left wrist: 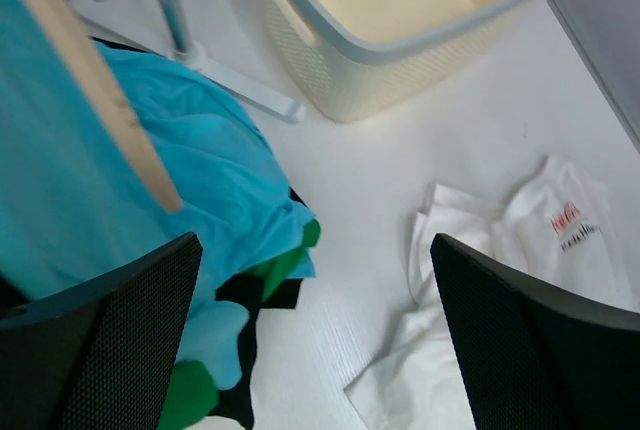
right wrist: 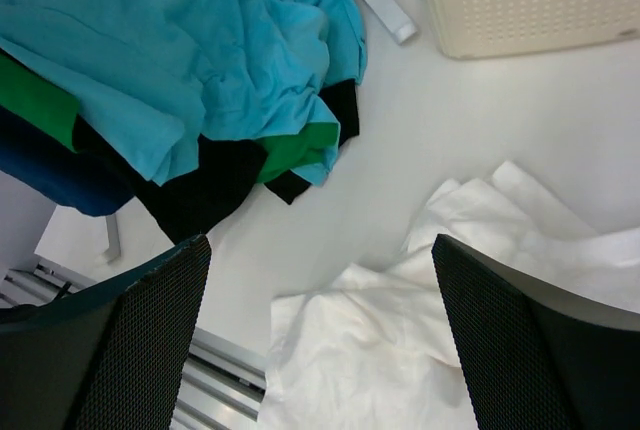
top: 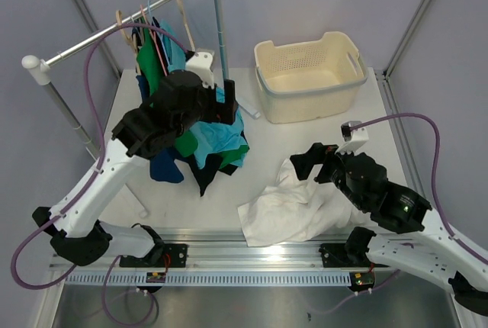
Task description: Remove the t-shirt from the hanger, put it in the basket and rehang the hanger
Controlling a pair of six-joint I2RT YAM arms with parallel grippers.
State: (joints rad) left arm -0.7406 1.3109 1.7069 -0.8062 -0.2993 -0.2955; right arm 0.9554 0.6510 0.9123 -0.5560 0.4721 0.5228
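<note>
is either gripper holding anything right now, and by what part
Nothing is held. The left gripper and the right gripper are both open with nothing between their fingers; the white t-shirt lies loose on the table.

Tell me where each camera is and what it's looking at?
Top external: high behind the robot, looking down on the table; left arm and right arm show.
Left wrist: behind the left gripper, beside the clothes rack, facing down toward the basket and t-shirt; its two black fingers show.
Right wrist: behind the right gripper above the t-shirt, facing the teal shirt; its fingers show.
Shared: both wrist views catch the t-shirt and basket.
</note>
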